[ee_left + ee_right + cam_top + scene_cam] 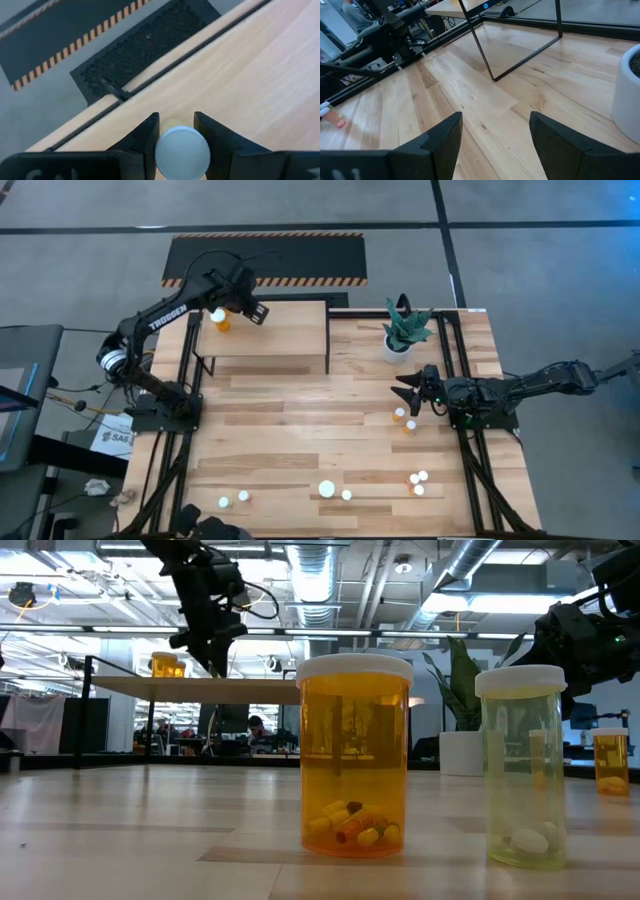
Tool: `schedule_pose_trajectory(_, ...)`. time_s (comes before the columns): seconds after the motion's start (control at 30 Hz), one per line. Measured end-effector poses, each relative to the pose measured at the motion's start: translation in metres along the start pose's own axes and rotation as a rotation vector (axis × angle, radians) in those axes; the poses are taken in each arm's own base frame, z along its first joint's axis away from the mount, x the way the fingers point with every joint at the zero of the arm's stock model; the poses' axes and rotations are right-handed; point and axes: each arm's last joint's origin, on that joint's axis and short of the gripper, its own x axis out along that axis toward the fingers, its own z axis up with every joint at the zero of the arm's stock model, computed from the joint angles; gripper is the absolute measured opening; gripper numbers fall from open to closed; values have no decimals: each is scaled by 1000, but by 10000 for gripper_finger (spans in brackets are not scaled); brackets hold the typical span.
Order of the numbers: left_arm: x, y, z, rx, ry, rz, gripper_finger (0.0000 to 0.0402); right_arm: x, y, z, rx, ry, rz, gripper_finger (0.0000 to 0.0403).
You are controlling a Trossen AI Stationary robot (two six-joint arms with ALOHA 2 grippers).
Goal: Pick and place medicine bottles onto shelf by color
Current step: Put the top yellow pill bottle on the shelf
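Medicine bottle [220, 319], an orange one with a white cap, stands at the upper left of the high view on the shelf [290, 330], near its left end, with the left gripper [176, 145] clamped on it just below the cap. If the fingers part unevenly or the arm lifts away at a slant, I judge the bottle could tip and roll off that nearby edge. At centre right of the high view the right gripper [405, 392] waits with fingers apart, close to the potted plant [403, 330] and two floor-level bottles [404, 420], which a careless reach could knock over.
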Motion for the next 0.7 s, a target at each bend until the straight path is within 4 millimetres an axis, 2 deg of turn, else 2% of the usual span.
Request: schedule_pose_trajectory(0.7, 0, 4, -1, 6, 10, 24, 103, 0, 0, 0, 0, 0, 0, 256)
